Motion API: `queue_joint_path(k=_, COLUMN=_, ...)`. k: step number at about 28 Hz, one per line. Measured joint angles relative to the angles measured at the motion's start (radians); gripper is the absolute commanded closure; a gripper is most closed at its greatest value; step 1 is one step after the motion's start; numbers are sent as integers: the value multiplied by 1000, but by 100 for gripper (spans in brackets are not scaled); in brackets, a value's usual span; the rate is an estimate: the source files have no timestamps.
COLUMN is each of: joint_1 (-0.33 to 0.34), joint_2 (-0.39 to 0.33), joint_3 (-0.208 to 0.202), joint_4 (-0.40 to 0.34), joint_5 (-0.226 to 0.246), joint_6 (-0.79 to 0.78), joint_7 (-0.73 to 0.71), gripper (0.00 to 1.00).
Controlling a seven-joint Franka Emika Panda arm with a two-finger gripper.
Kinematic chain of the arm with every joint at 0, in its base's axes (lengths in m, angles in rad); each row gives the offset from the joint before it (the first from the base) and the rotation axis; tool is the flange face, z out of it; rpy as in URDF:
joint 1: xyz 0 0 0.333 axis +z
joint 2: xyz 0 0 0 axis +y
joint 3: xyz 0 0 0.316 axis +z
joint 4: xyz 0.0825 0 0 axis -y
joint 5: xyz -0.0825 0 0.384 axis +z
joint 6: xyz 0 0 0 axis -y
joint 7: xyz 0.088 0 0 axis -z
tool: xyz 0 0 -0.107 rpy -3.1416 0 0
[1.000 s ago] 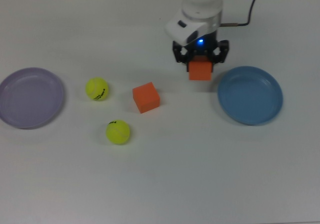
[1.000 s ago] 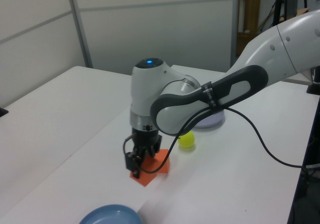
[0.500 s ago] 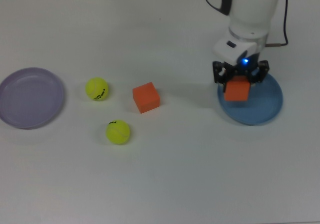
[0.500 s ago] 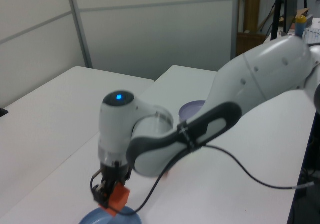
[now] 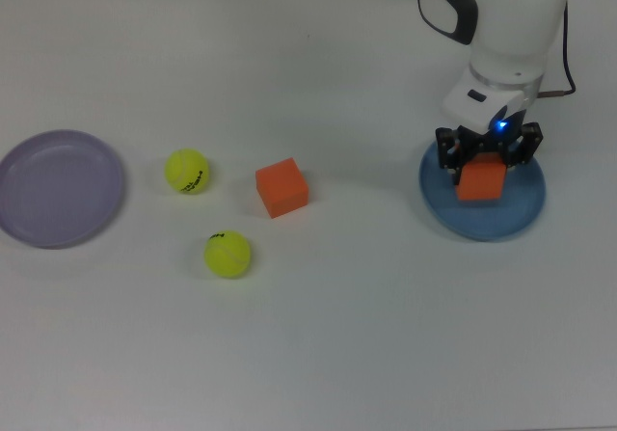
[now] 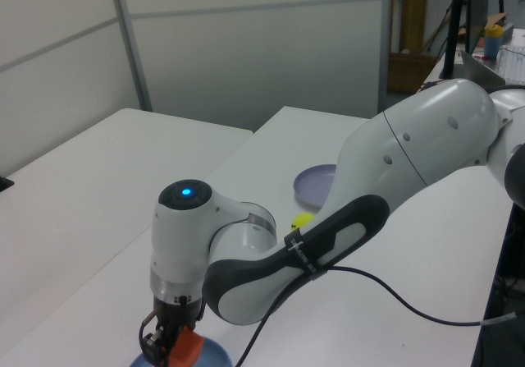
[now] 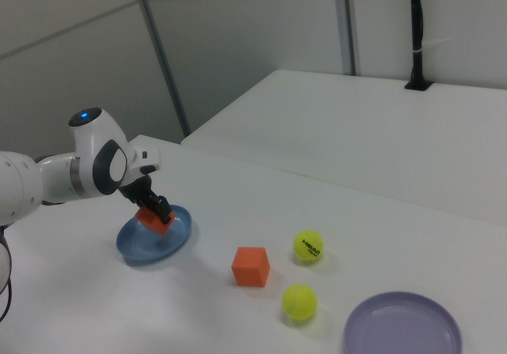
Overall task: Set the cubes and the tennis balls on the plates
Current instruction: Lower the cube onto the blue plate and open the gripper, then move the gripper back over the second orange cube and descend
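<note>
Two orange cubes (image 5: 281, 187) (image 5: 481, 180); two yellow-green tennis balls (image 5: 187, 172) (image 5: 228, 255) with small black marks, perhaps lettering. One plate is pale lavender (image 5: 60, 188), the other medium blue (image 5: 482, 221). The table (image 5: 337, 335) is white, the arm (image 5: 506, 26) white and black.

pincer (image 7: 153, 211) grips cube (image 7: 156, 220) over blue plate (image 7: 135, 245)

- We find only one legible text: the tennis ball nearer the orange cube (image 7: 308, 246) in the right view bears a black printed word that we read as "HEAD".
- On the two tennis balls in the top view, one (image 5: 187, 172) and the other (image 5: 228, 254), we see only small black marks that we cannot read.
- We find nothing else readable.
</note>
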Motion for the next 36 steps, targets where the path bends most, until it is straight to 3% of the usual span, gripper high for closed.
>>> queue_joint_path(k=13, joint_1=29, joint_2=-9, joint_3=-1, joint_4=-2, joint_5=0, joint_6=-7, joint_7=30, gripper=0)
queue_joint_path(k=20, joint_1=13, joint_2=-90, joint_3=-17, joint_4=5, joint_5=0, joint_6=-127, joint_7=10, gripper=0)
queue_joint_path(k=26, joint_1=-72, joint_2=-154, joint_3=-23, joint_4=5, joint_5=3, joint_6=-232, joint_7=-138, gripper=0)
queue_joint_path(k=36, joint_1=-256, joint_2=-183, joint_3=-25, joint_4=5, joint_5=105, joint_6=-350, joint_7=-507, gripper=0)
